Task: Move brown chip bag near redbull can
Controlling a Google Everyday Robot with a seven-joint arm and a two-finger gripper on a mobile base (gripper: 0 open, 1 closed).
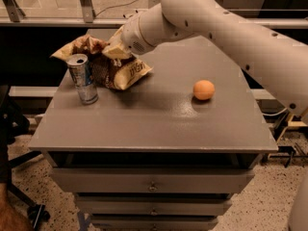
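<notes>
most of the gripper (116, 49) hides behind the brown chip bag (123, 74), grip unclear.

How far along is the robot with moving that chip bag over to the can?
Nearly done, it seems: the brown chip bag lies right beside the redbull can at the table's far left corner. The gripper is down on the bag's top. Left, probably: drawing the arm away.

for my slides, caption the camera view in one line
End effector at the wrinkly dark-brown foil chip bag, which lies beside the slim silver-and-blue can on a grey table.
</notes>
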